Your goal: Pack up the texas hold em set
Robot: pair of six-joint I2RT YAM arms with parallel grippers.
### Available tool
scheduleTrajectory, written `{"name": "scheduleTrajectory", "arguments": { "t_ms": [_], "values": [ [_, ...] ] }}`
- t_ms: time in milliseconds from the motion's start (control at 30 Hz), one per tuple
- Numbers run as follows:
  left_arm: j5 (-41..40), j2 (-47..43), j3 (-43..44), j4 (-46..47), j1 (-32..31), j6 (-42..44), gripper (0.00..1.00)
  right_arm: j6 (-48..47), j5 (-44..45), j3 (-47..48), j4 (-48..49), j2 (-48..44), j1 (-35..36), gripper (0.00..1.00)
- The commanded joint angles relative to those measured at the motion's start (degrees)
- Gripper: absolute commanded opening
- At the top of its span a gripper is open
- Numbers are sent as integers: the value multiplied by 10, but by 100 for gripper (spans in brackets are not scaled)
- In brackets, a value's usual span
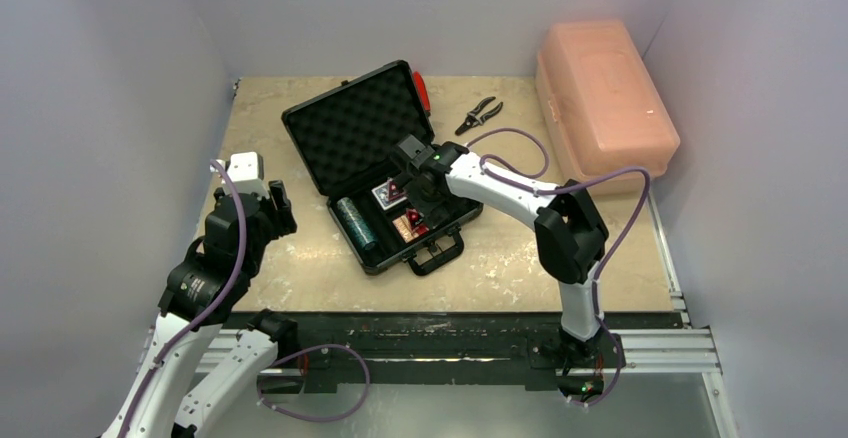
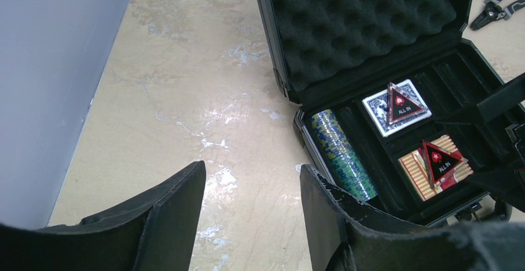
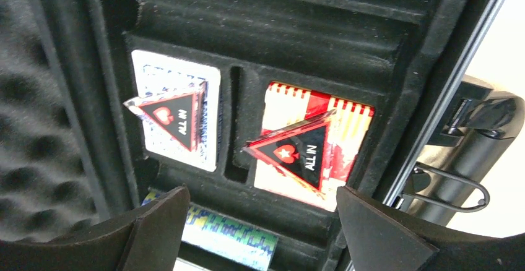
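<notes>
Top external view: small black foam-lined briefcase (image 1: pixel 350 133), open on beige counter (image 1: pixel 520 258). Contents: teal chip roll (image 2: pixel 343 156), blue card deck (image 2: pixel 374 107), orange-red card deck (image 2: pixel 412 171), two red-black triangles (image 2: pixel 403 105) atop the decks.

Right gripper (image 3: pixel 260 190): fingers spread, empty, over the decks.

Left gripper (image 2: pixel 252 169): fingers apart, empty, left of the case.

Raised lid (image 2: pixel 365 23) lies far-left of the right fingers, its hinge running near-left to far-right. The right arm is nearer.

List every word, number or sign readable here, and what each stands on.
"ALL IN": white letters on the far triangle, lying on the blue deck.
"ALL IN": white letters on the near triangle, lying on the orange-red deck.
A small white symbol sits above each, too blurred to name surely.
Deck backs and chip roll: patterns only, nothing readable.
</notes>
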Motion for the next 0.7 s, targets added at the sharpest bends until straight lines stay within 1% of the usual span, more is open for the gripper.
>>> {"name": "scheduleTrajectory", "arguments": {
  "t_ms": [0,67,133,200,333,400,500,567,667],
  "values": [
    [-3,0,1,8,5,1,57,-34,9,-6,24,-22,-1,92],
    [-4,0,1,8,5,1,57,-53,5,-9,40,-20,-1,89],
    [-4,1,0,8,5,1,57,-91,-3,-14,81,-21,-1,84],
    [-5,2,0,8,5,1,57,-135,12,-9,111,-19,-2,80],
    [-5,4,0,7,5,2,57,-214,69,7,127,-12,-5,73],
    [-7,4,0,7,5,2,57,-283,115,-10,155,-19,-5,65],
    [-10,4,0,6,5,3,57,-382,144,-45,204,-31,-5,54],
    [-12,5,0,6,5,3,57,-436,148,-57,222,-33,-5,47],
    [-14,4,0,6,5,3,57,-493,150,-60,220,-28,-5,41]
  ]
}}
